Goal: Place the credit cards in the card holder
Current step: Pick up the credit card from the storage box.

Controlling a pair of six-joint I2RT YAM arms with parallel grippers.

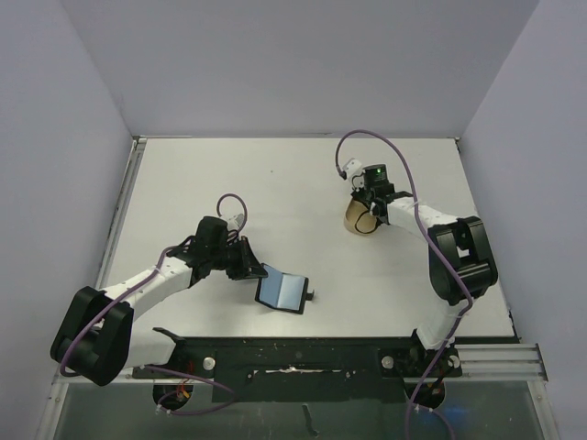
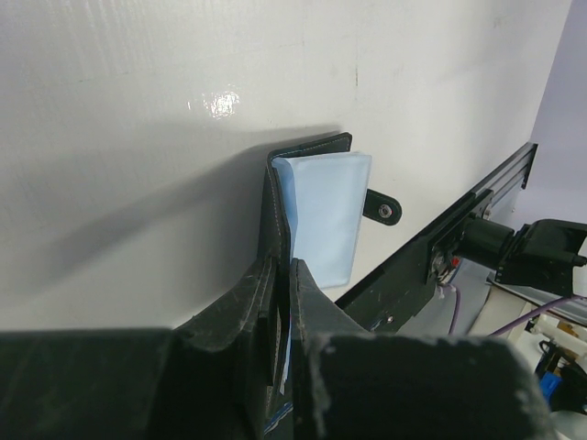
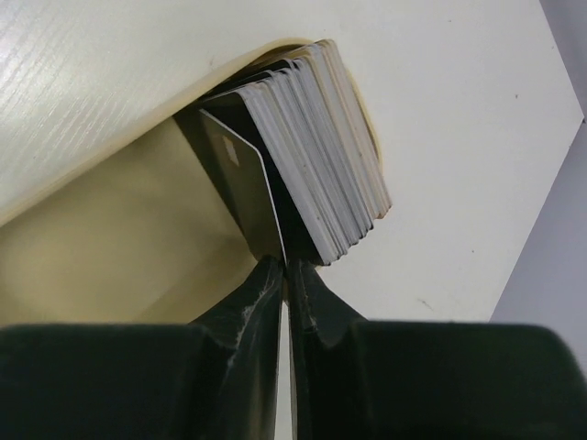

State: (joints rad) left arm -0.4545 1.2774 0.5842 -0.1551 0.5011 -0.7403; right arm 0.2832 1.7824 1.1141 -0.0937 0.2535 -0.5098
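The holder [image 1: 282, 291] lies open on the white bench [image 1: 275, 183], close to the near edge and a little left of middle. It is a small black bifold with a stitched, leathery rim and smooth, pale blue-grey inner panels. A short rounded tab [image 2: 381, 208] with a metal snap sticks out from its right side. The left gripper [image 2: 278, 275] comes in low from the left. Its two dark, scuffed fingers are pressed together on one black wall of the holder, which stands up from the bench while the other half lies flat. From above, the left gripper [image 1: 249, 263] sits right at the holder's left edge.

Well apart, toward the right rear of the bench, is a beige oval tray [image 3: 110, 266] with a thin, curved cream rim and a matte inside. The cards [image 3: 321, 156] stand in it on edge in a tight, slightly fanned stack. They are thin rectangles with rounded corners, showing pale grey edges. The nearest card [image 3: 240, 179] is dark with a small lighter patch near its top. The right gripper [image 3: 284, 268] has its fingers closed on that card's lower edge. In the top view the right gripper [image 1: 367, 213] hangs over the tray, hiding part of it.
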